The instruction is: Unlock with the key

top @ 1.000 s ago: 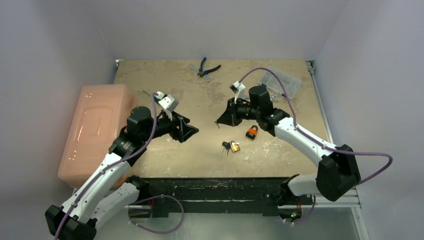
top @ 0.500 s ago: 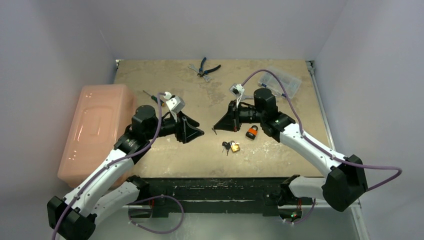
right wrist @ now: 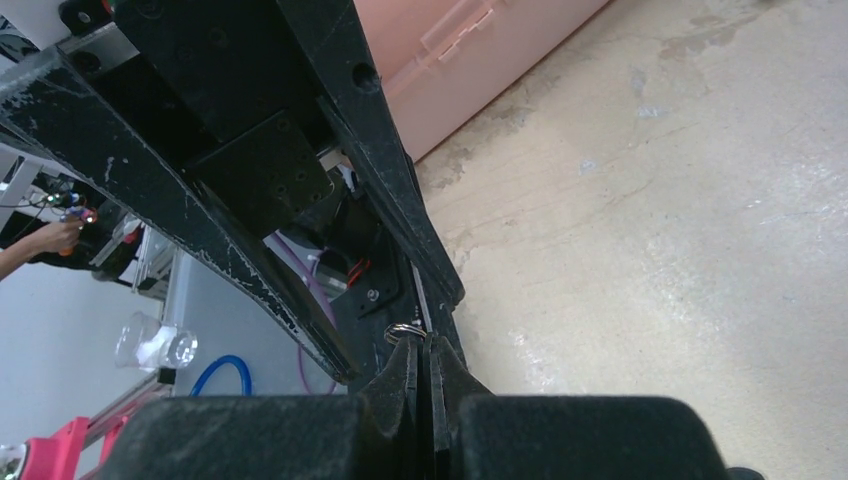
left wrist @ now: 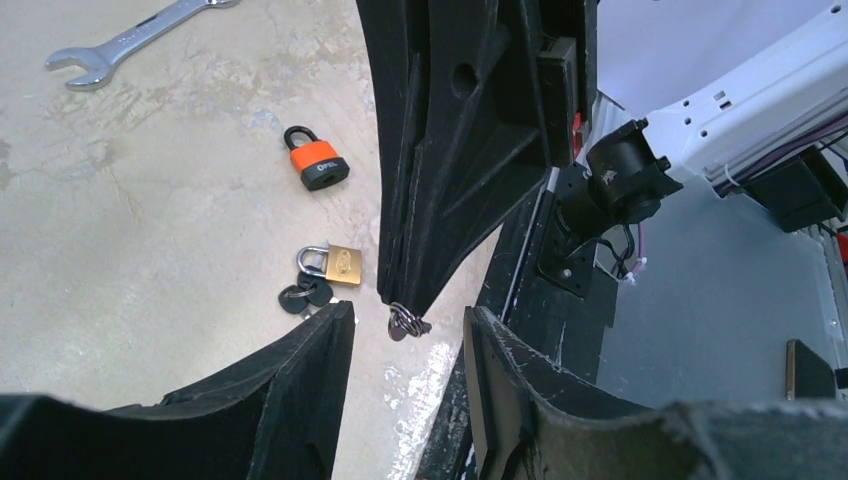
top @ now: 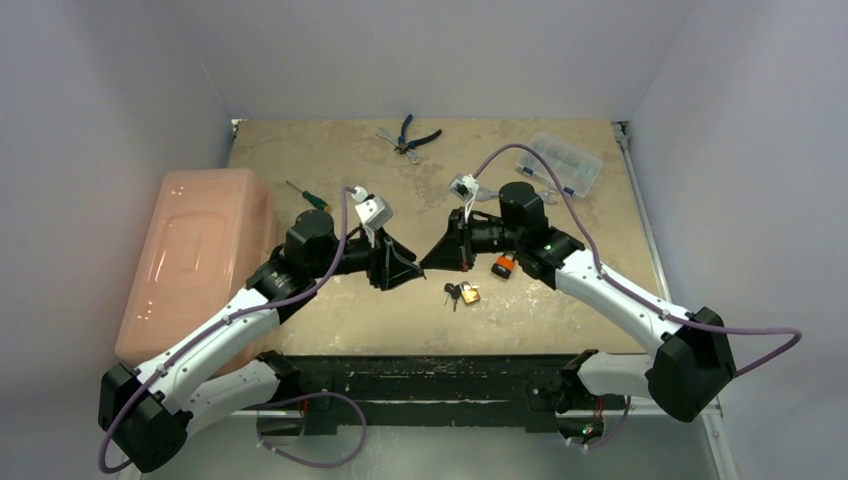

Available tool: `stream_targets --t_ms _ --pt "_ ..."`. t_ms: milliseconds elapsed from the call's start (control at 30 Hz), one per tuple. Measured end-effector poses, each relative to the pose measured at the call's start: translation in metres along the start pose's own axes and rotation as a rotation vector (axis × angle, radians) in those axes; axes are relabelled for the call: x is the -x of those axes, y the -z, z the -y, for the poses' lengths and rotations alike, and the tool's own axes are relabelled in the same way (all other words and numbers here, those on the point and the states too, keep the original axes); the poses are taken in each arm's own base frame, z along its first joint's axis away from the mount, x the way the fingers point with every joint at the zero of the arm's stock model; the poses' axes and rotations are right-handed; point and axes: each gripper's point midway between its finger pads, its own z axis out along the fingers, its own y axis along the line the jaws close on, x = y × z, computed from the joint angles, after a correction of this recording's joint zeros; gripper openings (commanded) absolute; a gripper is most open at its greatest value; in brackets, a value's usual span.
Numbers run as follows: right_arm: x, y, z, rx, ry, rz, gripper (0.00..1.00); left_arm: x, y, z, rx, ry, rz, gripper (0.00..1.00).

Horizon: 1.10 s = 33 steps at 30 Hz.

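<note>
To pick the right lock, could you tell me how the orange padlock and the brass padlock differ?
The orange padlock has a black shackle; the brass padlock a silver one. The brass padlock has black-headed keys beside it; the orange padlock lies alone. Both lie flat on the table, shackles closed.

We see our right gripper (right wrist: 427,352) at the bottom edge, its two black fingers pressed together and pinching a small metal ring (right wrist: 405,333) at their tips. The ring sits between the spread fingers of the left gripper (right wrist: 401,337), which reach in from the upper left, one scuffed finger on either side of it. Behind lies the beige table (right wrist: 660,200), stained in places, with a pink bin (right wrist: 480,50) at the top. A blue hose (right wrist: 215,375) shows at lower left.
</note>
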Motion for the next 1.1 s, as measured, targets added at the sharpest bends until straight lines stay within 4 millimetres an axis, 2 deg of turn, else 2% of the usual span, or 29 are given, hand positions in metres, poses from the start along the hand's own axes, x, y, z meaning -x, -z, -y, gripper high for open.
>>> stream_targets --t_ms 367,600,1033,1100 --pt "-0.005 -0.006 -0.002 0.013 -0.006 -0.018 0.00 0.004 -0.001 -0.003 0.017 -0.005 0.016 0.47" --pt "-0.007 -0.006 -0.001 0.009 -0.011 -0.018 0.00 -0.001 0.002 -0.004 0.028 -0.001 0.000 0.47" --pt "-0.006 -0.003 -0.003 0.000 -0.014 -0.007 0.00 -0.011 0.004 -0.007 0.045 0.012 -0.037 0.55" --pt "-0.005 -0.004 0.004 -0.045 -0.020 0.002 0.17 -0.011 0.005 -0.011 0.065 0.006 -0.039 0.56"
